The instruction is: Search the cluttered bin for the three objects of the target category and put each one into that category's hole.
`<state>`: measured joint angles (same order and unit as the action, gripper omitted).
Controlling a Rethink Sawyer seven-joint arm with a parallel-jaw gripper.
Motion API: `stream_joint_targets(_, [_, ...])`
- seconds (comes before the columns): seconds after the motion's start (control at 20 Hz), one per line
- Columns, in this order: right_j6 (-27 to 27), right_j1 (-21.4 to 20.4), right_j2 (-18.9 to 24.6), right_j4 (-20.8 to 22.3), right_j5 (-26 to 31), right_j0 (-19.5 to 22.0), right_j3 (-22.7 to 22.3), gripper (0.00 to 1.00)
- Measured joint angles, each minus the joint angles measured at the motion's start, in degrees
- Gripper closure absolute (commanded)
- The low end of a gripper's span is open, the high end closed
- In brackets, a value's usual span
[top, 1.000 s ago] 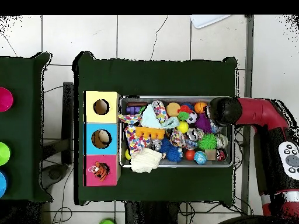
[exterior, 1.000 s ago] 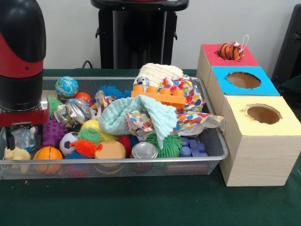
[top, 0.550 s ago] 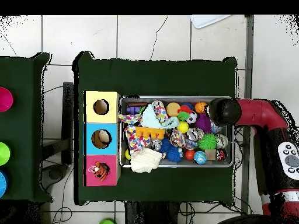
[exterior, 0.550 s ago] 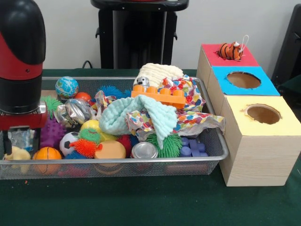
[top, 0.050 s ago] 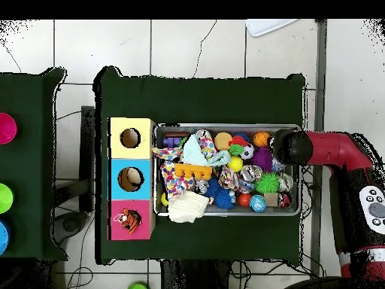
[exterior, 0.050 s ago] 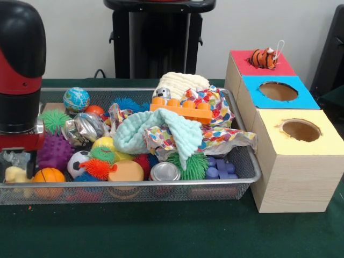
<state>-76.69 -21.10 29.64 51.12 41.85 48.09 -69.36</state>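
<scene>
Hovering over the left end of the wire bin (exterior, 0.050 s ago: 140, 184), the gripper (exterior, 0.050 s ago: 19, 163) hangs low under the red and black arm (exterior, 0.050 s ago: 20, 64), just above the clutter. It is spread wide open.

Directly beneath it lie a pale yellow toy (exterior, 0.050 s ago: 13, 174) and a crinkled clear packet (exterior, 0.050 s ago: 16, 158), with an orange basketball (exterior, 0.050 s ago: 49, 176) just beside them and a purple spiky ball (exterior, 0.050 s ago: 53, 152) behind that. The pictures do not say which category is wanted, so the likely pick is a guess; the small balls crowd this left end.

A good descent comes straight down on one item only, centred so the neighbours touching it are not dragged up as well. The basketball is round and sits against the front mesh, so it may roll away if pinched off-centre.

Toward the middle, a mint cloth (exterior, 0.050 s ago: 153, 133) and a patterned cloth (exterior, 0.050 s ago: 212, 121) drape over other toys and may hide further targets.

At the right stand the yellow box (exterior, 0.050 s ago: 301, 166), the blue box (exterior, 0.050 s ago: 255, 88) and the red box (exterior, 0.050 s ago: 242, 60), well apart from the gripper. A striped tiger toy (exterior, 0.050 s ago: 263, 57) sits on the red one, so a lift should clear the pile before the carry.
</scene>
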Motion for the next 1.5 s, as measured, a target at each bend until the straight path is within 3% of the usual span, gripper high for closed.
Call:
stream_joint_targets(0.55, [0.0,3.5,0.02,0.22,-1.9,0.85,0.53,0.0])
stream_joint_targets(0.95, [0.0,4.32,-0.13,-2.32,-1.89,1.31,0.49,0.0])
stream_joint_targets(1.0, [0.0,4.46,-0.16,-3.02,-1.88,1.45,0.47,1.0])
stream_joint_targets(1.5, [0.0,4.54,-0.35,-4.86,-1.66,1.44,0.4,1.0])
